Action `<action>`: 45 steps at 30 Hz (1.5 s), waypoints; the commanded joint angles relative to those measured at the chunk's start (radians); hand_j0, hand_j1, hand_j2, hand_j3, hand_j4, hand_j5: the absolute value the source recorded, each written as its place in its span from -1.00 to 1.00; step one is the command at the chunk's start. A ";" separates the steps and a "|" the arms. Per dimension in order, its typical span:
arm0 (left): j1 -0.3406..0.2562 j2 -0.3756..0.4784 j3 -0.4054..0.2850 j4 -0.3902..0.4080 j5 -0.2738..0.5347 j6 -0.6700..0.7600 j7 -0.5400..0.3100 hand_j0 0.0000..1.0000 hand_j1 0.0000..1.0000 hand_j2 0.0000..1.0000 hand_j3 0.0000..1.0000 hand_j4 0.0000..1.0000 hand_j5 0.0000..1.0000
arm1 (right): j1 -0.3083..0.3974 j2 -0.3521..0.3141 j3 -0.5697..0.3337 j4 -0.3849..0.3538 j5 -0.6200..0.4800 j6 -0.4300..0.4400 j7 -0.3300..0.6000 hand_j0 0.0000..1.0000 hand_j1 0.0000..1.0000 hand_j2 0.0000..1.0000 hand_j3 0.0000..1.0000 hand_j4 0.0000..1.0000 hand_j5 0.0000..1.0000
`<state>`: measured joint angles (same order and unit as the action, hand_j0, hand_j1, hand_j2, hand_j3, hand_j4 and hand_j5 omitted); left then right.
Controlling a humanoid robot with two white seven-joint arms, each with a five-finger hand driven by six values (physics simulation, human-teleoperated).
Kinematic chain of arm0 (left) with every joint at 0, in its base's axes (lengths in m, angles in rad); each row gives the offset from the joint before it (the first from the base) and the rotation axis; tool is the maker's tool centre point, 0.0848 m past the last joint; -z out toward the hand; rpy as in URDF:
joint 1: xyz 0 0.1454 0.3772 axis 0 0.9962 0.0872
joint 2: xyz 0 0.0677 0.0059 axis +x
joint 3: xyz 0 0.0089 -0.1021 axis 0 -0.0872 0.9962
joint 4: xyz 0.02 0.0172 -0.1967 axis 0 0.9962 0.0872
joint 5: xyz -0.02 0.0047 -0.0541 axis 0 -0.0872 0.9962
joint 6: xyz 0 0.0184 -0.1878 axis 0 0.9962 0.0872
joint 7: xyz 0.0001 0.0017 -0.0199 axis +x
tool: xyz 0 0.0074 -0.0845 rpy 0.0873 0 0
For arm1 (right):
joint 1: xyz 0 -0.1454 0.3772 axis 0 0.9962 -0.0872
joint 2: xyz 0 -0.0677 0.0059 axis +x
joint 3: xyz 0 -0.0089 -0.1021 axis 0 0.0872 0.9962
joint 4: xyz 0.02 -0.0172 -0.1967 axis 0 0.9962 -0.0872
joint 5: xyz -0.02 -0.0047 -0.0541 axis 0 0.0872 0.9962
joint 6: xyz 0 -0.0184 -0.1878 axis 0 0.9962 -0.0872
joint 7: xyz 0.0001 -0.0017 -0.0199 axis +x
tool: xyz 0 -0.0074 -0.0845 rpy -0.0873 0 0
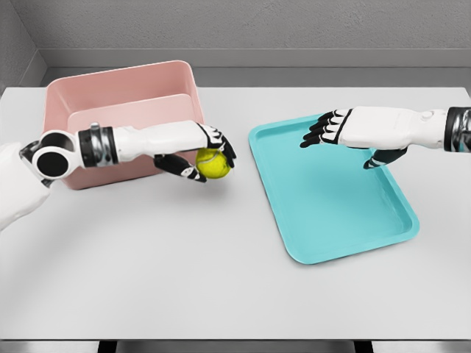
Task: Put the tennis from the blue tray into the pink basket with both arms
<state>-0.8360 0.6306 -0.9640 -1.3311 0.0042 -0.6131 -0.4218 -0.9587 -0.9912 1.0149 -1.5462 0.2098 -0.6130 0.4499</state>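
Note:
A yellow-green tennis ball (213, 163) is held in my left hand (208, 154), whose fingers curl over its top while the thumb presses from below left. Ball and hand hover just off the near right corner of the pink basket (118, 92), above the table. The blue tray (331, 191) lies to the right with nothing on it. My right hand (340, 136) floats over the tray's far part, fingers spread and pointing left, thumb hanging down, holding nothing.
The white table (184, 272) carries only the basket and the tray. A grey wall runs behind the table's far edge. The left forearm crosses in front of the basket's near wall.

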 commanded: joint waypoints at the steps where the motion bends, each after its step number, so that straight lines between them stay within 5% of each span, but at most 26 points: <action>1: 0.000 0.009 0.021 0.000 0.008 0.002 0.001 0.21 0.21 0.21 0.21 0.21 0.21 | 0.000 -0.001 -0.001 0.000 -0.006 0.002 0.000 1.00 1.00 1.00 1.00 1.00 1.00; 13: 0.000 0.055 0.102 0.013 0.007 0.002 0.000 0.21 0.21 0.21 0.21 0.21 0.21 | 0.000 -0.001 -0.001 -0.003 -0.006 0.002 0.000 1.00 1.00 1.00 1.00 1.00 1.00; 36: 0.003 0.052 0.185 0.168 -0.055 0.002 -0.003 0.20 0.20 0.20 0.20 0.20 0.20 | 0.002 -0.004 -0.001 -0.003 -0.007 0.002 0.000 1.00 1.00 1.00 1.00 1.00 1.00; 45: 0.000 0.038 0.212 0.297 -0.069 0.002 -0.002 0.20 0.20 0.20 0.20 0.20 0.20 | 0.002 -0.001 -0.001 -0.005 -0.007 0.002 0.000 1.00 1.00 1.00 1.00 1.00 1.00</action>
<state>-0.8360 0.6695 -0.7558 -1.0639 -0.0708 -0.6132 -0.4233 -0.9557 -0.9924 1.0149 -1.5500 0.2082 -0.6130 0.4492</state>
